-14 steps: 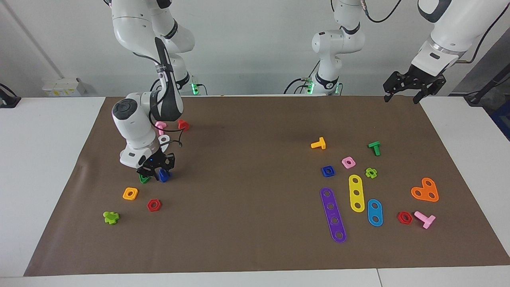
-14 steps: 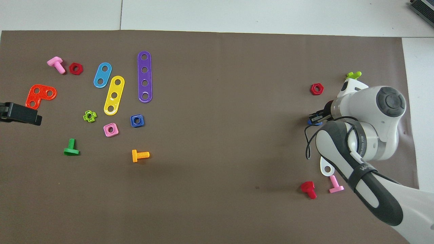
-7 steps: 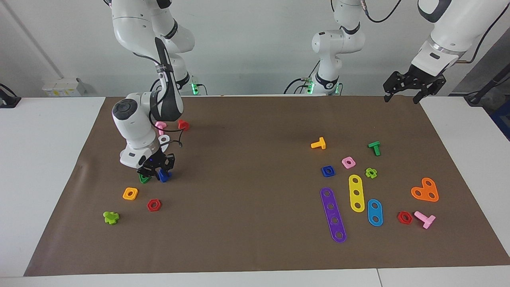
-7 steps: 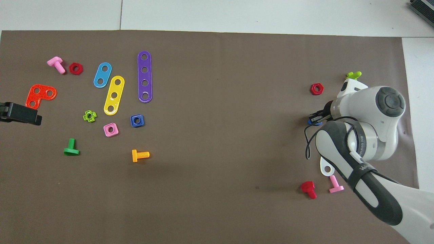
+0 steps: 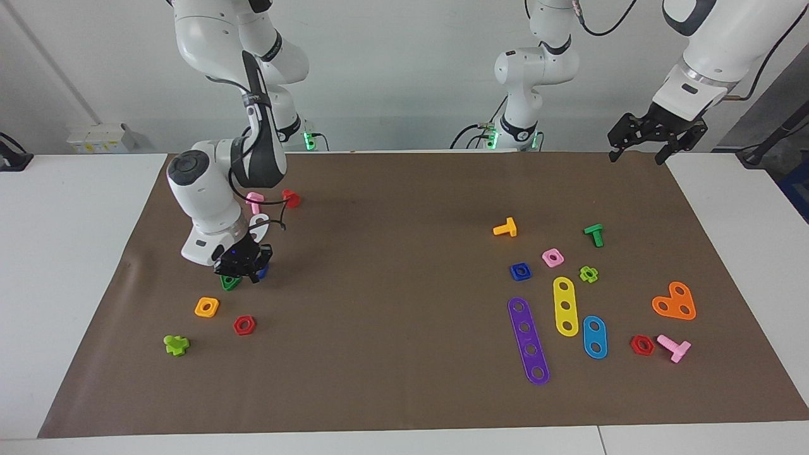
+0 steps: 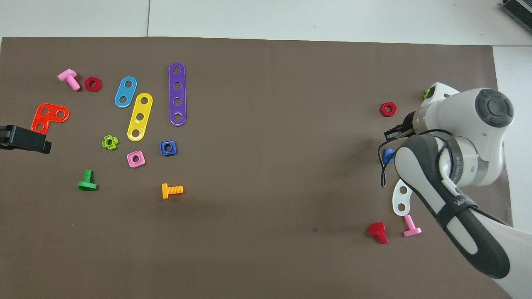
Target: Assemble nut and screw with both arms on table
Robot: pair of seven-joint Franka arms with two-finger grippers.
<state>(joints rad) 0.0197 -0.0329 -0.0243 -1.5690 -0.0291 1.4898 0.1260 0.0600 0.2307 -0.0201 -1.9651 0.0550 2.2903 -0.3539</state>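
Note:
The dark-blue nut (image 5: 520, 272) lies flat on the brown mat (image 5: 404, 379) toward the left arm's end, also in the overhead view (image 6: 168, 148). The dark-blue screw (image 5: 262, 272) sits right at my right gripper (image 5: 243, 266), low over the mat at the right arm's end, and is mostly hidden by it. In the overhead view the screw (image 6: 388, 155) peeks out beside the right forearm, close to the right gripper (image 6: 394, 133). My left gripper (image 5: 657, 136) waits open and empty, raised over the mat's corner by its base.
A green triangular nut (image 5: 229, 282), orange square nut (image 5: 206, 307), red hex nut (image 5: 244, 325) and lime piece (image 5: 176, 344) lie around the right gripper. A white plate (image 6: 401, 199), pink bolt (image 6: 411, 226) and red bolt (image 6: 378, 232) lie nearer the robots. A pink nut (image 5: 552, 257) and coloured strips (image 5: 528, 341) surround the blue nut.
The right arm swung toward its own end of the table and its wrist tilted. The gripper rose slightly, and the blue screw shifted a little nearer the robots with it. The left arm stayed still.

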